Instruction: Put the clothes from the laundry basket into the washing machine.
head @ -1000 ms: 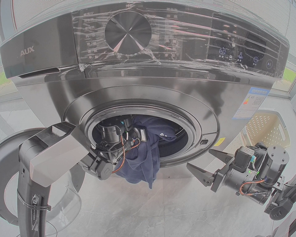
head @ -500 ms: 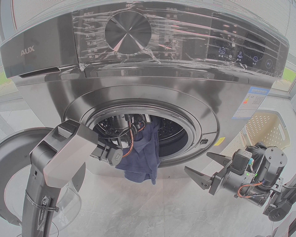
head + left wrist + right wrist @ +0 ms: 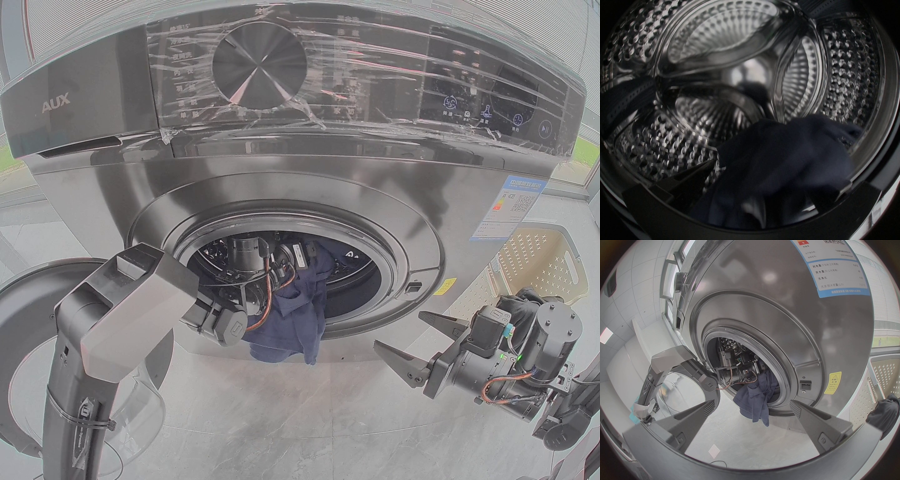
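Observation:
A navy garment (image 3: 294, 312) lies half inside the washing machine (image 3: 312, 181), its lower part hanging out over the door rim toward the floor. My left arm is inside the drum (image 3: 725, 62). There my left gripper (image 3: 753, 161) stands open, one finger (image 3: 690, 178) bare and the navy garment (image 3: 787, 156) bunched over the other. My right gripper (image 3: 400, 330) hangs open and empty low in front of the machine, to the right of the opening. From the right wrist view the navy garment (image 3: 756, 396) droops from the opening, beyond my right gripper (image 3: 752, 401).
The round glass door (image 3: 19, 350) stands open at the left. A cream perforated laundry basket (image 3: 544, 256) sits right of the machine, with a dark cloth (image 3: 882, 415) in it behind my right arm. Pale tiled floor (image 3: 312, 412) lies in front.
My left arm has pushed deeper into the drum, taking more of the navy garment in; its hanging end has risen. My right gripper has barely shifted.

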Controlling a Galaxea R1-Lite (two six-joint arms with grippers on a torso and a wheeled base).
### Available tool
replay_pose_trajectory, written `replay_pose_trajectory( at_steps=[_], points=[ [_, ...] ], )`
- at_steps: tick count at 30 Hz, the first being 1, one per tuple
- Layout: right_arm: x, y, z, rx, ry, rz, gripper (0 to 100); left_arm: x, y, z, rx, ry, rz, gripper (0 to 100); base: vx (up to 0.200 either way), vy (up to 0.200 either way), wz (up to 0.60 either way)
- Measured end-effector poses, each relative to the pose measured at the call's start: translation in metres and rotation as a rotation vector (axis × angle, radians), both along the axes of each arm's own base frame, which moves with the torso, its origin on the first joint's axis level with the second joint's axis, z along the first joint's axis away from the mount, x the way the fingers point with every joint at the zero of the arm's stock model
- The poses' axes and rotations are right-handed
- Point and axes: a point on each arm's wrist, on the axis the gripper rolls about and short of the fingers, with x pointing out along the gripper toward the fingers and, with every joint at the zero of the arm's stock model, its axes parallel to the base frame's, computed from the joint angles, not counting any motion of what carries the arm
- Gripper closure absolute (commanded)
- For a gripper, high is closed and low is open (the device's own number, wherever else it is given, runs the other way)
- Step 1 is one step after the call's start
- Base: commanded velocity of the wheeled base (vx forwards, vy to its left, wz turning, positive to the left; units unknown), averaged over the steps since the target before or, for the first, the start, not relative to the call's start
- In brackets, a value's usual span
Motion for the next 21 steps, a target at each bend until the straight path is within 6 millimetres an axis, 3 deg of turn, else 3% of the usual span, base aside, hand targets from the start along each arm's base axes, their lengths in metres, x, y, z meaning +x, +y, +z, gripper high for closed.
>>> replay_pose_trajectory(
  at_steps=[10,21],
  points=[
    [0.000,0.001,-0.001,-0.004,0.004,0.005,0,-0.037,0.012,-0.020,0.123,0.214,-0.065,0,0.000,0.000,0.00],
    [0.000,0.002,-0.002,-0.006,0.006,0.006,0,-0.042,0.014,-0.032,0.214,0.218,-0.081,0,0.000,0.000,0.00]
  ],
)
